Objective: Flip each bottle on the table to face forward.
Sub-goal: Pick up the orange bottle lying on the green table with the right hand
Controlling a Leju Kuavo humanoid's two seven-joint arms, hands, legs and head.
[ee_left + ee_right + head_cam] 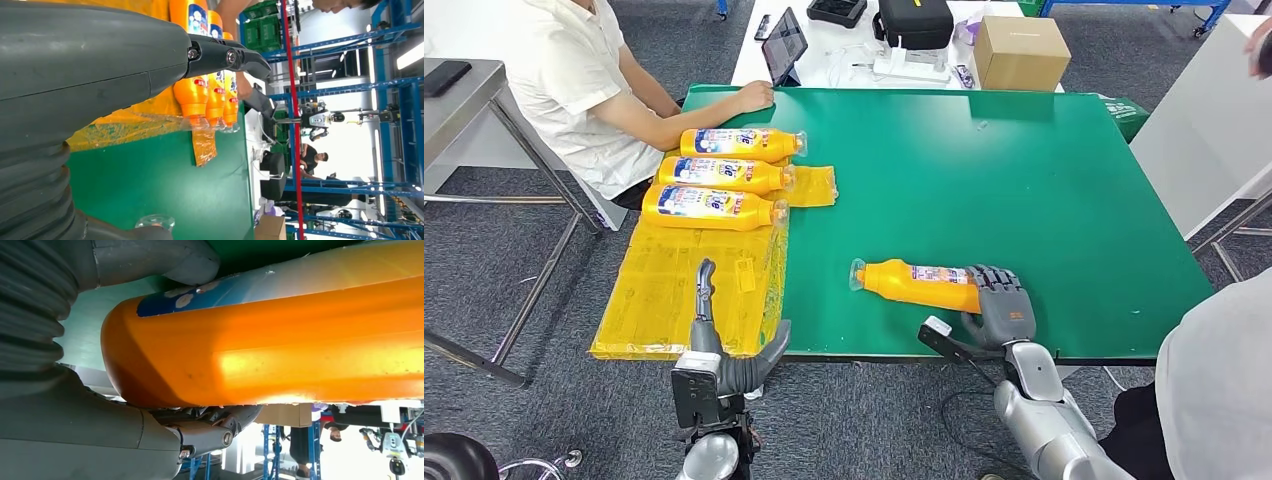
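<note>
Green table: bottle lies flat, cap left, right hand gripping base.

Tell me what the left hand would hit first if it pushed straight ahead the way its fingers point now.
Probably the nearest bottle of the three lying on the yellow plastic sheet. The left hand points up the sheet toward it, apparently open; its height above the sheet is unclear.

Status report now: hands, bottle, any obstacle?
Right hand grips lone bottle lying on table. Left hand open, at table edge. Three bottles lined up left. Nothing blocking.
</note>
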